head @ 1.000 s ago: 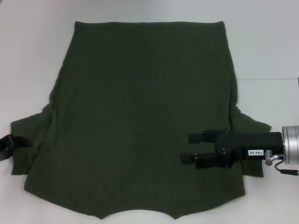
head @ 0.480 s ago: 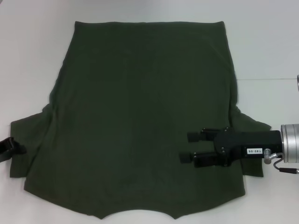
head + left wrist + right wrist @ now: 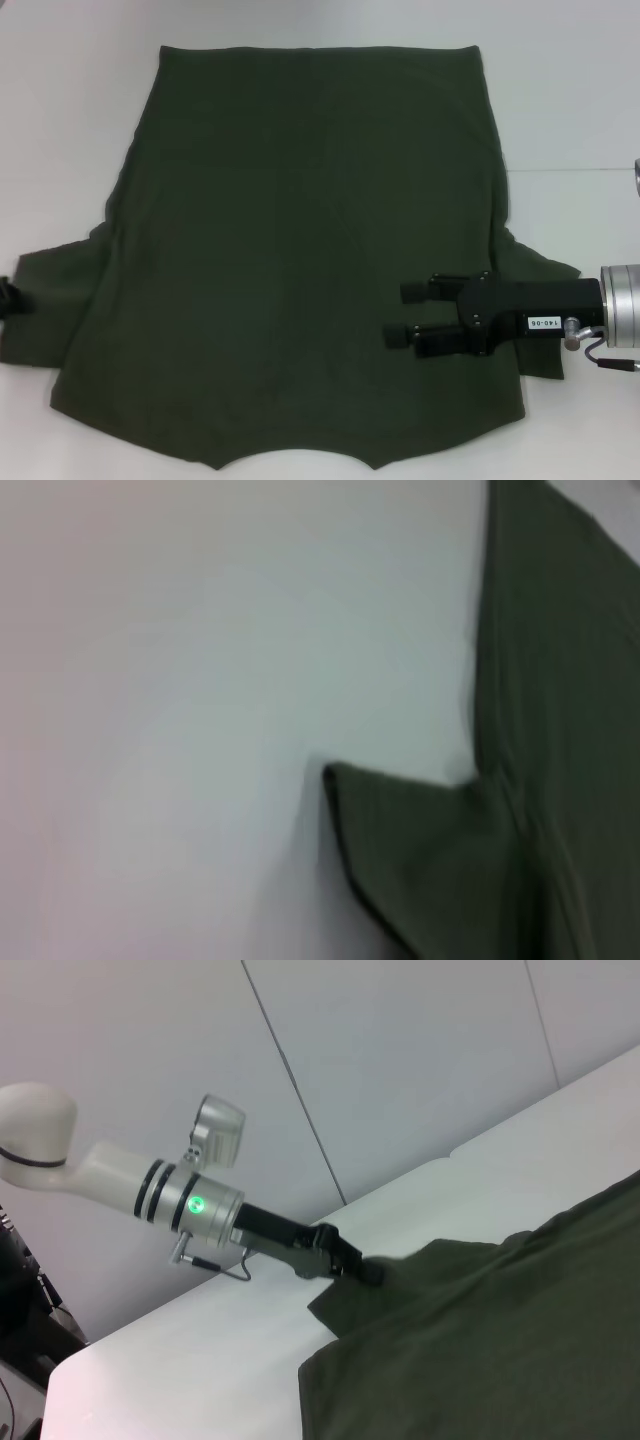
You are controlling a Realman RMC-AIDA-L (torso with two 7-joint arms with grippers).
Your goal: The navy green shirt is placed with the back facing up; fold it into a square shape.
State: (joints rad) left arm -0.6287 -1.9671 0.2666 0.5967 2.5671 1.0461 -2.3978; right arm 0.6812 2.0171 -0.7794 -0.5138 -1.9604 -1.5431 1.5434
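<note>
The navy green shirt (image 3: 300, 250) lies flat on the white table (image 3: 70, 120), hem far from me and collar near. My right gripper (image 3: 398, 314) is open and sits over the shirt's right side, just inside the right sleeve (image 3: 545, 290), fingers pointing towards the middle. My left gripper (image 3: 6, 297) shows only at the picture's left edge, at the tip of the left sleeve (image 3: 45, 300). In the right wrist view the left gripper (image 3: 358, 1266) is closed on that sleeve's edge (image 3: 400, 1280). The left wrist view shows the sleeve corner (image 3: 420, 850) on the table.
The white table (image 3: 580, 100) surrounds the shirt, with a thin seam line (image 3: 575, 169) at the right. A pale wall (image 3: 400, 1060) stands behind the table in the right wrist view.
My left gripper has moved left, almost out of the head view, and the left sleeve has stretched outward with it. My right gripper has barely moved.
</note>
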